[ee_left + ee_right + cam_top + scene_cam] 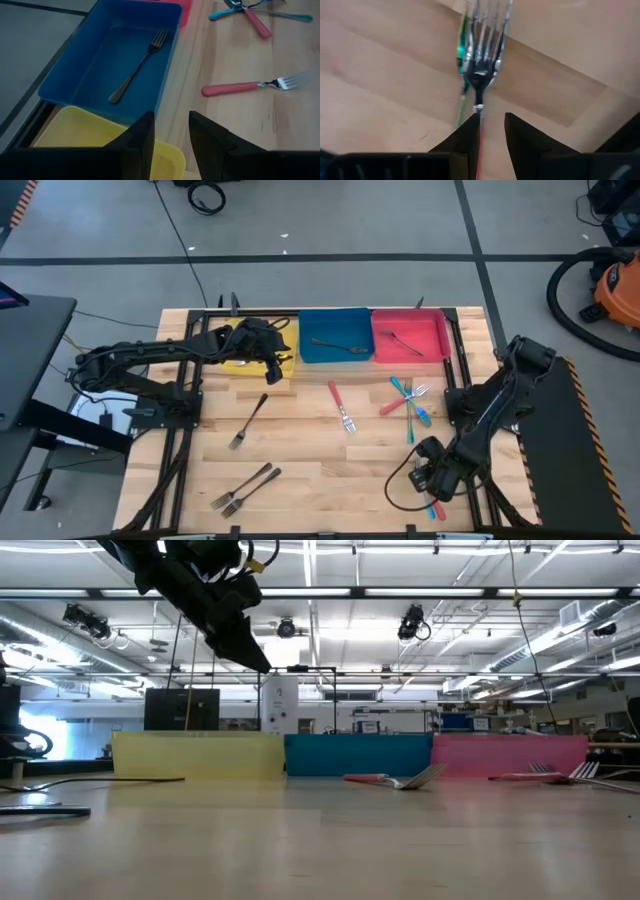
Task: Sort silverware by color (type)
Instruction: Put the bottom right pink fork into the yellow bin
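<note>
My left gripper (170,132) hangs open and empty above the yellow bin's (247,360) corner nearest the blue bin; the low view shows it (250,652) well above the bins. My right gripper (492,127) is low at the table's near right corner (432,480), open, with a finger on each side of a red-handled fork (482,55). A teal utensil (462,75) lies beside that fork. One dark fork (140,65) lies in the blue bin (336,335), another (400,340) in the red bin (410,332). My right gripper comes down from above with its fingers across the fork's red handle (478,150). The handle runs close along one finger (467,135); I cannot tell whether they touch.
On the wood lie a grey fork (248,422), two grey forks (240,490) near the near edge, a red-handled fork (341,407), and a crossed heap of red and teal utensils (410,400). Bins line the far edge.
</note>
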`<act>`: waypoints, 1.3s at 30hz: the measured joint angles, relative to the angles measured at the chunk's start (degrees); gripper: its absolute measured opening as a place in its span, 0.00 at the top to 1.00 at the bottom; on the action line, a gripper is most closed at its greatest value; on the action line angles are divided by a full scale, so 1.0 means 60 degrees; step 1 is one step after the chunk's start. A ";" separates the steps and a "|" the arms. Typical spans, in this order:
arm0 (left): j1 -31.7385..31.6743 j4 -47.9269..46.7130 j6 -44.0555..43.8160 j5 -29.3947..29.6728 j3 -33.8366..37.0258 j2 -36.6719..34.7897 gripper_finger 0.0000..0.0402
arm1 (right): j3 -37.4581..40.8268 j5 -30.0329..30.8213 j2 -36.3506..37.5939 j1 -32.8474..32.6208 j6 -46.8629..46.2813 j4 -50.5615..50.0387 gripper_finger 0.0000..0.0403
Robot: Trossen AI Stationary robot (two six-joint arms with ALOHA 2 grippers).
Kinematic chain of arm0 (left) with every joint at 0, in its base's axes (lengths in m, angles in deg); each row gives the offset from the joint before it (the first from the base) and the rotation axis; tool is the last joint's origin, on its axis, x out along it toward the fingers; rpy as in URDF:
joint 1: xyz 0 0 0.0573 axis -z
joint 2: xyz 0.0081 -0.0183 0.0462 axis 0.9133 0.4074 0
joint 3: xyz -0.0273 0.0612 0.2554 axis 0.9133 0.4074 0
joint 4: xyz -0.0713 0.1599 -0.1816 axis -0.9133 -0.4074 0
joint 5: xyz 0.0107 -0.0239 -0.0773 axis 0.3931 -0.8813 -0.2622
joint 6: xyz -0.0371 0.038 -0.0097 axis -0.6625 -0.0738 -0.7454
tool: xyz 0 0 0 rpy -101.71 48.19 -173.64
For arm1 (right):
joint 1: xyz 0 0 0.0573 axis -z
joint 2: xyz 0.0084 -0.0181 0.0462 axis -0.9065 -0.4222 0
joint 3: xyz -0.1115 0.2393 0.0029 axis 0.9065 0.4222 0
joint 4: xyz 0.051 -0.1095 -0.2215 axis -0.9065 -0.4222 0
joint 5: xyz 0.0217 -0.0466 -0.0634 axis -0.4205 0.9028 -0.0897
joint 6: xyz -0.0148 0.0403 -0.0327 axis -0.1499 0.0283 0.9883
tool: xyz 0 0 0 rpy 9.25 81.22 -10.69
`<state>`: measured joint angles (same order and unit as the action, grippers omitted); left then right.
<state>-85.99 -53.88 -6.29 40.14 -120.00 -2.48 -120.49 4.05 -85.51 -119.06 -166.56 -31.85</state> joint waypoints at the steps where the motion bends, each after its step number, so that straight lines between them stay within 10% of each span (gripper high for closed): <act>1: 0.0000 0.0000 -0.0016 0.0000 0.0000 0.0000 0.70 | 0.0000 0.0000 -0.0106 -0.0028 -0.0032 0.0032 0.75; 39: -0.0007 -0.0091 -0.0177 0.0013 0.0000 -0.0002 0.70 | 0.0015 -0.0056 -0.0896 -0.0030 0.0986 0.0479 0.95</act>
<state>-86.04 -54.43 -7.35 40.22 -120.00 -2.49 -120.41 3.71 -90.89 -119.24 -160.64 -28.98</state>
